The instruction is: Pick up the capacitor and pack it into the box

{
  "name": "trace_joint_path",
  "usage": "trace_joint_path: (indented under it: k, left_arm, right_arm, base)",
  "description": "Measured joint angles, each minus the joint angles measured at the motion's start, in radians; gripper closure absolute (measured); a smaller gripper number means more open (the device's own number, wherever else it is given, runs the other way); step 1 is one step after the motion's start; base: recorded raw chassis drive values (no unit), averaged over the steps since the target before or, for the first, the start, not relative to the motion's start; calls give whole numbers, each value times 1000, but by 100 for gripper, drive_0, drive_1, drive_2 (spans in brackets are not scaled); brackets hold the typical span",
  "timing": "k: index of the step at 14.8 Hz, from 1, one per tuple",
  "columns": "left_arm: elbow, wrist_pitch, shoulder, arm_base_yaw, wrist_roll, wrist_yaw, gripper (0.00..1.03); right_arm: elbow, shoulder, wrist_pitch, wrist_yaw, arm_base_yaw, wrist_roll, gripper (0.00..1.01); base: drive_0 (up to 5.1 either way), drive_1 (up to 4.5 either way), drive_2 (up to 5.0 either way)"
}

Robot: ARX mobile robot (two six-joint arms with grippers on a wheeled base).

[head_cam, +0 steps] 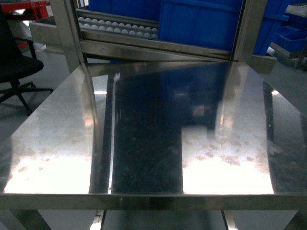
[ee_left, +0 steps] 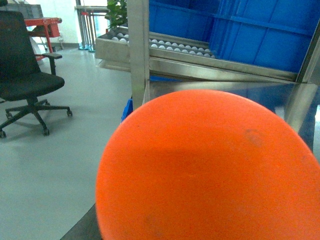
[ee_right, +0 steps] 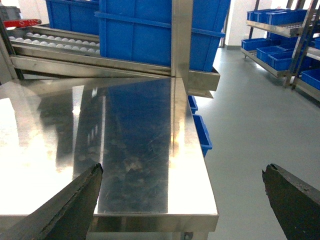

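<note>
In the right wrist view the right gripper (ee_right: 182,200) shows its two dark fingers in the lower left and lower right corners, spread wide apart with nothing between them; beyond them lies the shiny stainless-steel table (ee_right: 130,145), filling the left and centre of the frame, its near edge along the bottom; past the table's far edge, at the top, stand large blue plastic crates (ee_right: 160,30) on a steel roller rack (ee_right: 65,42); more small blue bins sit on shelving at the upper right. In the left wrist view a smooth orange rounded surface (ee_left: 210,170) fills the lower right and most of the frame, pressed close to the lens, presumably the capacitor; the left gripper's fingers are hidden, so whether it is clamped I cannot tell; at the upper left stands a black wheeled office chair (ee_left: 25,75) on grey floor. The head view shows the steel tabletop and blue crates behind; neither arm appears there, nor the pink box.
</note>
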Motion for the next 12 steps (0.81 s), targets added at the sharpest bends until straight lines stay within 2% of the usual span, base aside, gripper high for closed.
trace_joint_path:
  k: [12]
  left_arm:
    - [0, -3, 0, 0, 3, 0, 59]
  right_arm:
    - [0, 0, -2, 0, 0, 0, 3]
  base:
    - [0, 0, 0]
